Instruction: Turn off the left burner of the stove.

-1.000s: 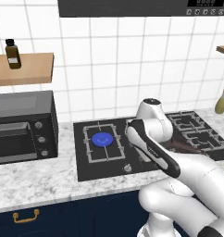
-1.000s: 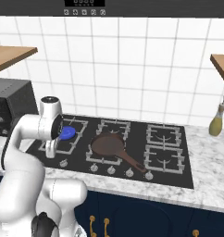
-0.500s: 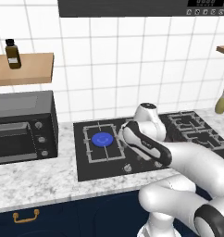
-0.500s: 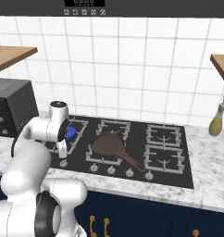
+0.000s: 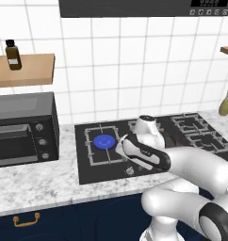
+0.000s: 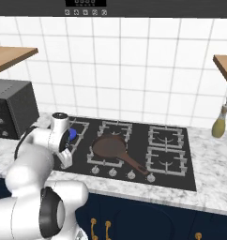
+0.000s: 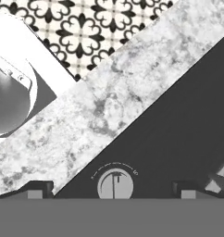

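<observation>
Blue burner (image 5: 104, 141) lit at stove (image 5: 101, 170) left end. Fingers (image 7: 111, 189) spread, straddling front-edge knob (image 7: 115, 185); judgement: drop squarely, clamp it, then twist.

A round silver knob (image 7: 115, 184) sits at the bottom centre on the black cooktop (image 7: 178, 134), midway between the two dark fingertips (image 7: 39, 189) — jaws spread. Marbled grey counter (image 7: 109, 97) runs diagonally; patterned floor tiles (image 7: 90, 25) fill the top — upper left to centre.

Matt black stove (image 5: 149, 167) with grey metal grates (image 6: 165, 136); speckled grey marble bench (image 5: 36, 183); wooden shelf (image 5: 21, 70); glossy white tiles (image 6: 134, 70).
</observation>
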